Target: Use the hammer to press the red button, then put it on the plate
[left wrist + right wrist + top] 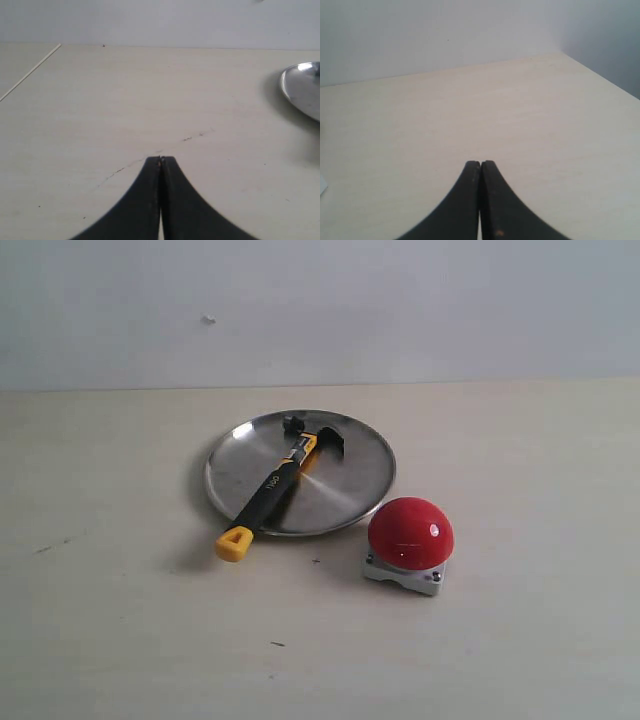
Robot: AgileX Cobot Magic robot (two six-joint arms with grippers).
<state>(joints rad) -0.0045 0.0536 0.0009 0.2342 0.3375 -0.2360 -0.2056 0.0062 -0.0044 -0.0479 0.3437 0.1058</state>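
Note:
The hammer (272,487) lies across the silver plate (350,485), its dark head near the far rim and its yellow handle end hanging over the near-left rim onto the table. To the plate's front right stands the red button (410,531) on its grey base. No arm shows in the exterior view. My left gripper (160,160) is shut with nothing in it, above bare table; an edge of the plate (302,90) shows in its view. My right gripper (480,163) is also shut and empty, with neither hammer nor button in its view.
The pale wooden table (120,640) meets a plain white wall (400,300) at the back. The right wrist view shows the table's corner edge (600,75). A few dark specks (276,644) mark the tabletop.

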